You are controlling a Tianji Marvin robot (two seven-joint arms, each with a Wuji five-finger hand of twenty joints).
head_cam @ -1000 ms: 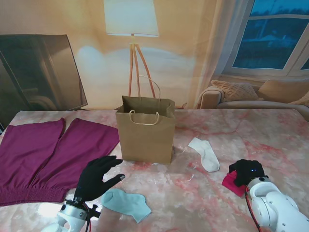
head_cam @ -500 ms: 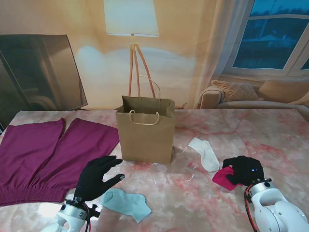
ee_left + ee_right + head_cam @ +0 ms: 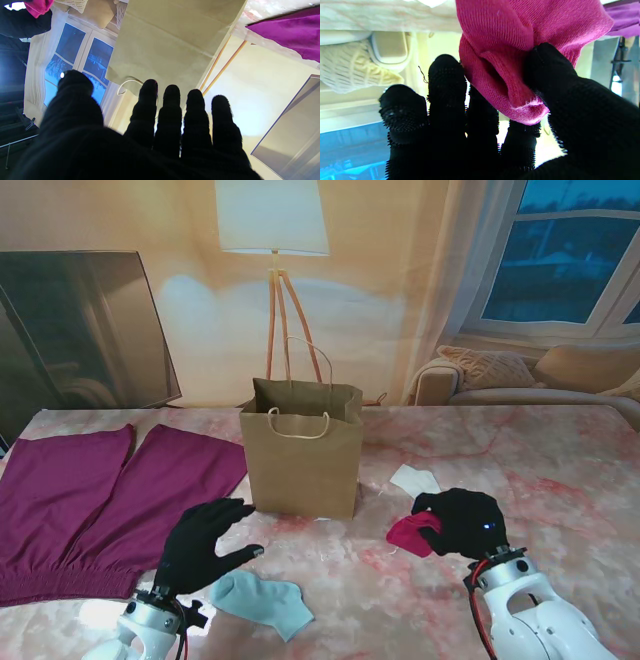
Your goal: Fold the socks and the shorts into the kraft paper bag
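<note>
Holding pink sock [image 3: 410,532] tight in right robot hand [image 3: 462,522], near bag [image 3: 302,448]; left robot hand [image 3: 203,545] spread, empty. Nothing packed yet, seemingly.

High stand view; close wrist views, only the left showing the bag [image 3: 302,448].

The paper bag [image 3: 302,448] is standing upright near the middle of the bench [image 3: 560,470], toward its far edge. The shorts [image 3: 95,505] are lying flat along the left edge, just beside the bag. One sock [image 3: 262,600] is lying by the near edge, right beside the left hand [image 3: 203,544]. Another sock [image 3: 413,479] is lying to the right of the bag, partly behind the right hand [image 3: 462,522], which is holding a third sock [image 3: 411,532] above the bench.
</note>
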